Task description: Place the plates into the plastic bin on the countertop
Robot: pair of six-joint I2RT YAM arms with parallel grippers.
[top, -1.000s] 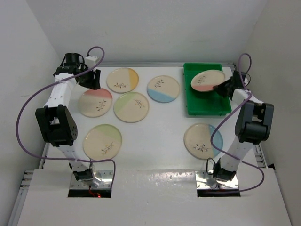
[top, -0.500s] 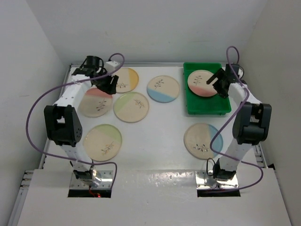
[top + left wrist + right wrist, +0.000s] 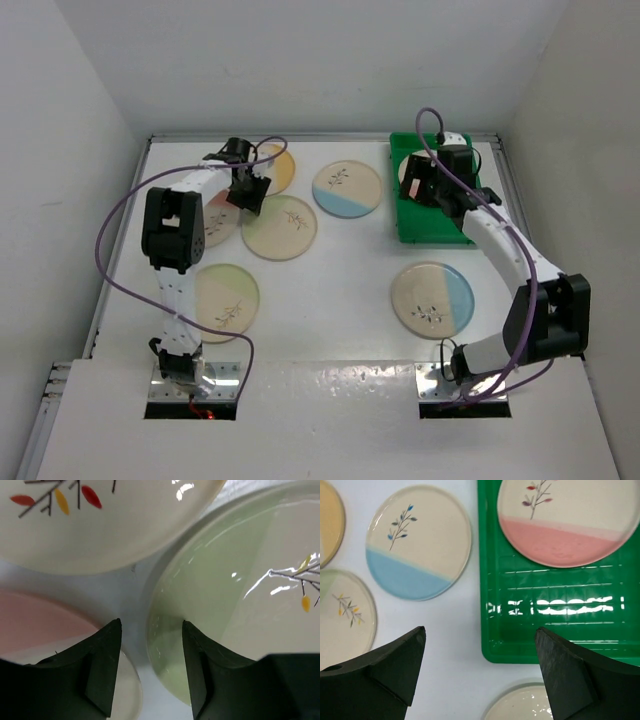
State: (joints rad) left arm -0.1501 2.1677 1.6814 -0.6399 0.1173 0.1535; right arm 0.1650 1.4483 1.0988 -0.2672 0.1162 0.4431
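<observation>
Green bin (image 3: pixel 555 630) under the right wrist: holding one pink plate (image 3: pixel 565 530), flat at its far end; right jaws wide apart, empty, only just let go.

Left wrist: left jaws apart, newly brought low at the rim of a green plate (image 3: pixel 235 605), likely next.

From above: bin at the far right corner of the white worktop (image 3: pixel 340 290), six plates (image 3: pixel 347 188) left outside, bare white walls (image 3: pixel 330 70) around.
</observation>
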